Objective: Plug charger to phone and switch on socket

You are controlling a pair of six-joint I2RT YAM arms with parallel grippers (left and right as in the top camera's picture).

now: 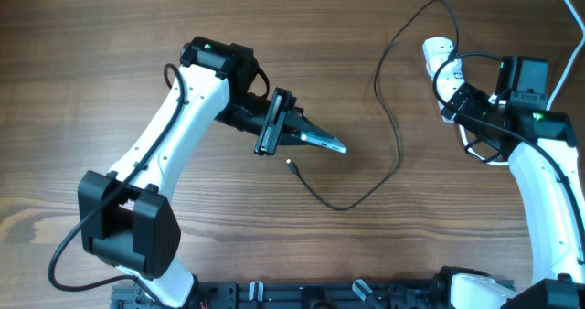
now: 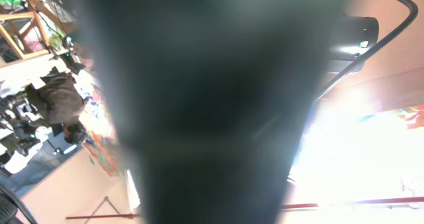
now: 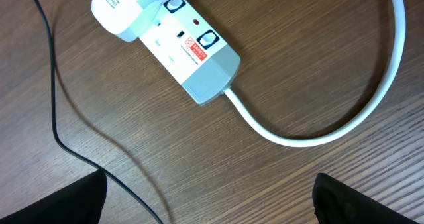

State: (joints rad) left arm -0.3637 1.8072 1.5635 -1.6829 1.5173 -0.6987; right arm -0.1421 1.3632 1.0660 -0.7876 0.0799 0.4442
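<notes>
My left gripper (image 1: 322,143) is turned on its side above the table and shut on the phone (image 1: 331,145), which shows only as a thin grey edge. In the left wrist view a dark slab (image 2: 212,105) fills the middle and the screen is hidden. The charger's black cable (image 1: 395,140) lies on the wood, with its plug tip (image 1: 291,164) just below the held phone. The white socket (image 3: 192,45) holds the white adapter (image 3: 122,12). My right gripper (image 3: 209,197) is open and hovers above the socket's cord end; it also shows in the overhead view (image 1: 454,101).
The thick white cord (image 3: 344,128) loops from the socket's end across the wood to the right. The black cable (image 3: 53,111) runs down the left of the right wrist view. Red marks (image 3: 195,46) sit beside the socket's switches.
</notes>
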